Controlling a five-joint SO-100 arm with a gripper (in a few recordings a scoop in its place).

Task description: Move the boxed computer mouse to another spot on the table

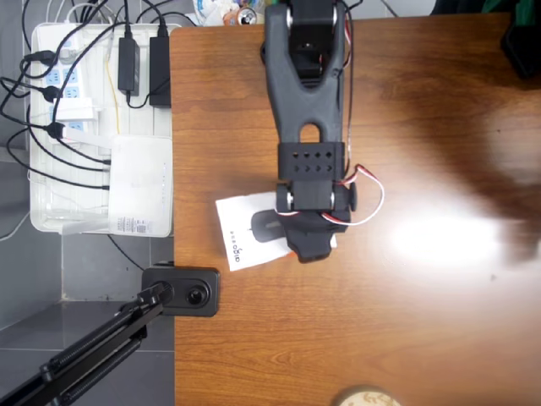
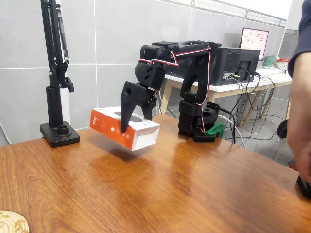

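Observation:
The boxed computer mouse [image 2: 109,126] is a flat white box with an orange-red side, and it hangs tilted a little above the table [image 2: 170,194] with its shadow underneath. My black gripper [image 2: 131,124] is shut on it, one finger down the orange side and the other behind. In the overhead view the box [image 1: 241,230] lies near the table's [image 1: 423,321] left edge, its right part hidden under the gripper [image 1: 306,244].
A black lamp-stand base [image 2: 59,133] sits at the left edge of the table, close to the box. A white tray [image 1: 42,222] of cables and a white router-like device [image 1: 139,182] lie off the table. A person's hand [image 2: 302,145] is at the right. A round wooden disc [image 1: 365,397] is at the front.

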